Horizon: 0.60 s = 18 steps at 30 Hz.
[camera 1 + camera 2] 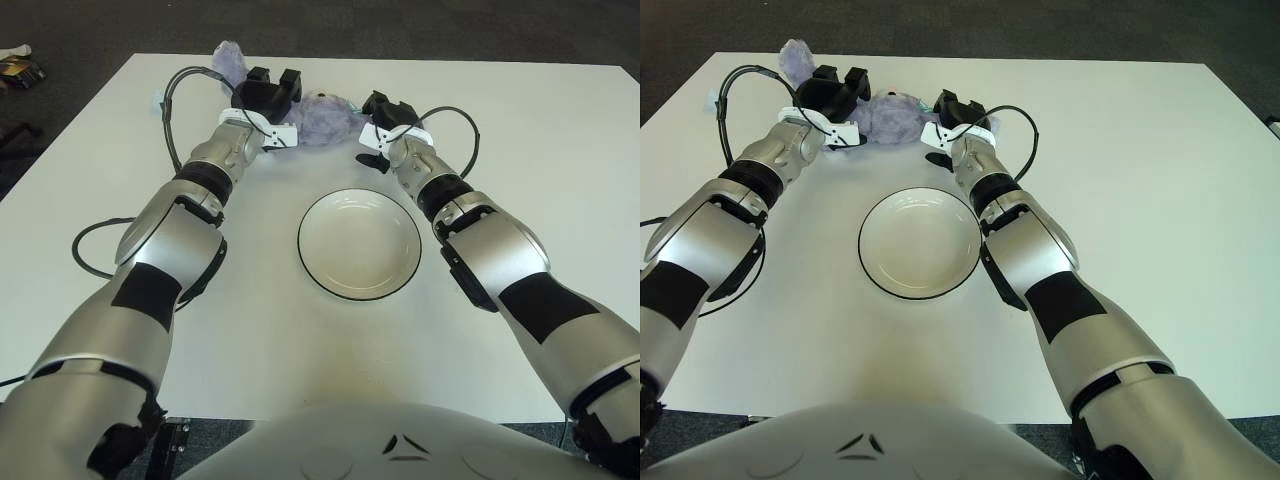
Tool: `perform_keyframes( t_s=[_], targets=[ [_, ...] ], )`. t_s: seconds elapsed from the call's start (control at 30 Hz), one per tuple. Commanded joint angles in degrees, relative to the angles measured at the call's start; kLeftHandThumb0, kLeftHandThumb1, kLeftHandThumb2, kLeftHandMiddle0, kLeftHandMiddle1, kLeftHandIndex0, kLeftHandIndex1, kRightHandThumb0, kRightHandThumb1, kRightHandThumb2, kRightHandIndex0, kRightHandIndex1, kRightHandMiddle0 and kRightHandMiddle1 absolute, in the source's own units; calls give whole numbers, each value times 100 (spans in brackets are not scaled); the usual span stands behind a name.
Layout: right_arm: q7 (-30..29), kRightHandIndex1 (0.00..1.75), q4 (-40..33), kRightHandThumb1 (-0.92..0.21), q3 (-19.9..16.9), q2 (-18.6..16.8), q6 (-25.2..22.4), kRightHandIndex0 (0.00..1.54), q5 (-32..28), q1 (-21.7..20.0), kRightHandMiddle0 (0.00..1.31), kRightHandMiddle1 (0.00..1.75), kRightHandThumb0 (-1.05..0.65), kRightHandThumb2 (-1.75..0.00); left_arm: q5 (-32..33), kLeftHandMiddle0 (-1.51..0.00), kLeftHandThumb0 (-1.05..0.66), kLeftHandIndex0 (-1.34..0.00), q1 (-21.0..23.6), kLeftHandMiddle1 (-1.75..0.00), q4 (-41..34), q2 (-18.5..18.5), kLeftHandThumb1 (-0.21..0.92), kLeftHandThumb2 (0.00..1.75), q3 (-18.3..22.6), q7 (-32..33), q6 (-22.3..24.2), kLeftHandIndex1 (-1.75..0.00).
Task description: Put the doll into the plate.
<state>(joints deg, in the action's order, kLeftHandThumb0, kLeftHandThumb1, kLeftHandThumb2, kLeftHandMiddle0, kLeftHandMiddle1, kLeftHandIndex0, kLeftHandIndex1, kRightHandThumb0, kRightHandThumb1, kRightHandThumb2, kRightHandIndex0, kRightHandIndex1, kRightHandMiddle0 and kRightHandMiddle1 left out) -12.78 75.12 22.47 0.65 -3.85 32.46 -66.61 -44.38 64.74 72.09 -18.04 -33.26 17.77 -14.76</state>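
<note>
Purple plush doll [325, 118] at far edge of table [560, 200], beyond empty plate [359, 243]. Probably soft, light, squashy; best squeezed by body from 2 sides. Left hand [268, 95] and right hand [388, 112] flanking it; grip state unclear.

Purple doll [322, 116] sat near table's [560, 180] far edge, left hand [268, 96] and right hand [388, 112] flanking it, plate [359, 244] mid-table.
</note>
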Motion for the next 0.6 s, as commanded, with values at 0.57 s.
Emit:
perform_keyframes(
  t_s=[0.57],
  targets=[
    [-287,122,3,-9,-100,54,200,7,-83,80,0,133,-23,-127,222,-73,53,-84,-129,-175,97,16,16,150,108,-353,-136,-175]
  ],
)
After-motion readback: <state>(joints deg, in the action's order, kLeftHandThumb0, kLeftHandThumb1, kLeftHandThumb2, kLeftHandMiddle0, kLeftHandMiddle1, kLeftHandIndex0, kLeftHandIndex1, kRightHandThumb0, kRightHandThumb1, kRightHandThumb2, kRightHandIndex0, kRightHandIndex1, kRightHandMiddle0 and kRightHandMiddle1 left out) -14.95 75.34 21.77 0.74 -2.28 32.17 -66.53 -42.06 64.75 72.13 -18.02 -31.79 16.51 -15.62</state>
